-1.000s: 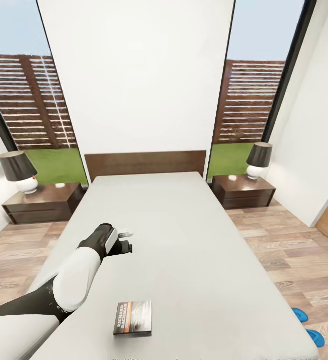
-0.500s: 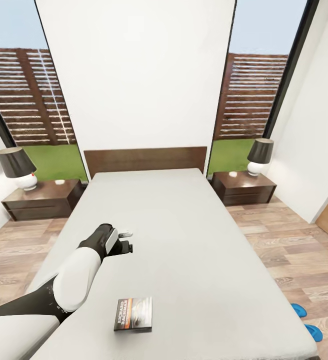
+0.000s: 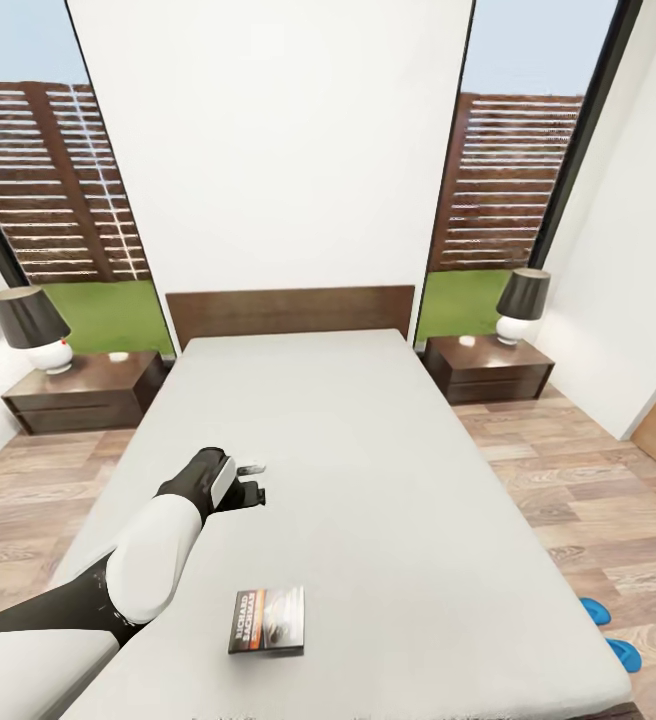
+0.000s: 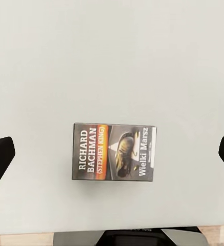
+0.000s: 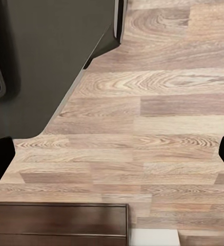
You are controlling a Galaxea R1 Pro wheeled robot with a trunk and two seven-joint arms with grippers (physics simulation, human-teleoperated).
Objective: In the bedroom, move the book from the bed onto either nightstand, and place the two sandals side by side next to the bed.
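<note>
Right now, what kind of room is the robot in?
A bedroom, most likely: a double bed with a wooden headboard, a nightstand on each side carrying a dark-shaded lamp, and wood-plank flooring.

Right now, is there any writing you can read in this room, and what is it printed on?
"RICHARD BACHMAN": white letters on the dark cover of the book, which lies flat on the bed.
"(STEPHEN KING)": on the book's orange band.
"Wielki Marsz": white lettering beside the cover photo.
A white strip along one edge of the cover carries print too small to read.
In the head view "RICHARD BACHMAN" on the cover can still be read. No other writing appears anywhere, except part of a word in light letters on the robot's black body.
</note>
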